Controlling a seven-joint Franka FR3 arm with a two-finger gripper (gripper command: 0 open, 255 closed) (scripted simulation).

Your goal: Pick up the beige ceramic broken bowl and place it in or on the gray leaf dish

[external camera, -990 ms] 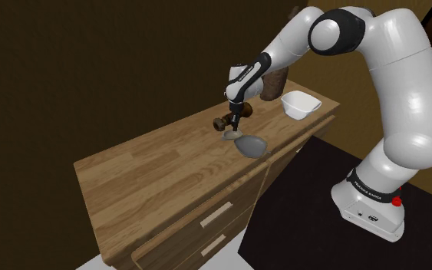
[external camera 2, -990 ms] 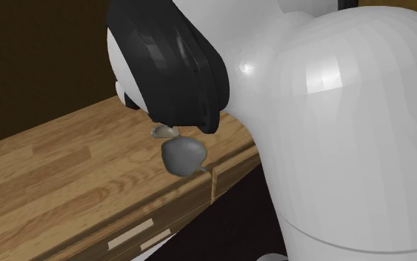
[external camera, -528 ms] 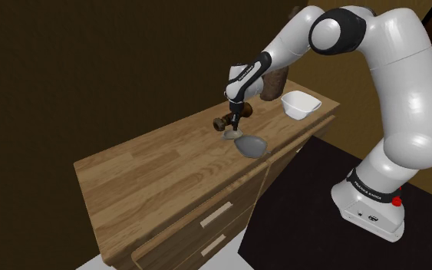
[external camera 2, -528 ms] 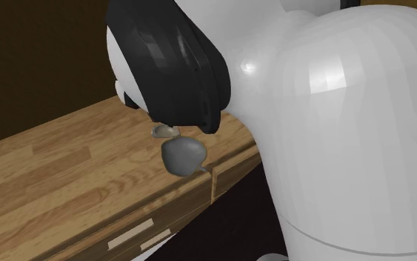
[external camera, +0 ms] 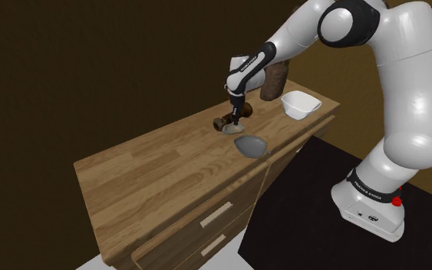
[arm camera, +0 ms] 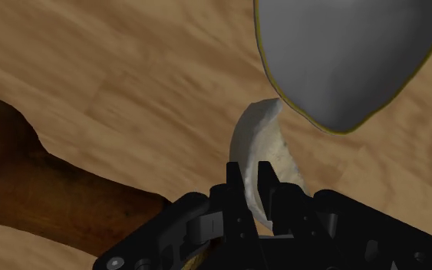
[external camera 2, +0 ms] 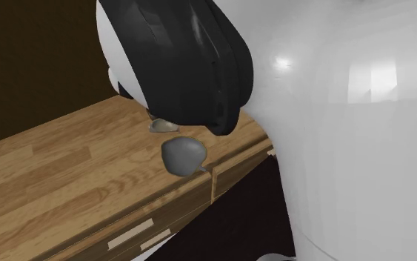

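The beige broken bowl (arm camera: 262,142) is a curved shard, and my gripper (arm camera: 250,175) is shut on its rim; both black fingers (arm camera: 235,182) clasp it. In the shoulder view the gripper (external camera: 237,121) holds the shard (external camera: 233,130) just above the wooden top. The gray leaf dish (external camera: 251,145) lies on the wood right beside the shard, toward the cabinet's front edge. It has a thin yellowish rim (arm camera: 344,61). In the second exterior view the shard (external camera 2: 162,126) hangs just behind the dish (external camera 2: 183,154), partly hidden by the arm.
A dark brown turned wooden piece (external camera: 225,121) lies on its side close behind the gripper (arm camera: 45,184). A white bowl (external camera: 299,103) and a tall brown object (external camera: 274,78) stand at the far end of the wooden drawer cabinet (external camera: 153,176). The dish is near the front edge.
The arm has risen and the gripper has lifted a little with the shard in it. The dish and the other objects have not moved.
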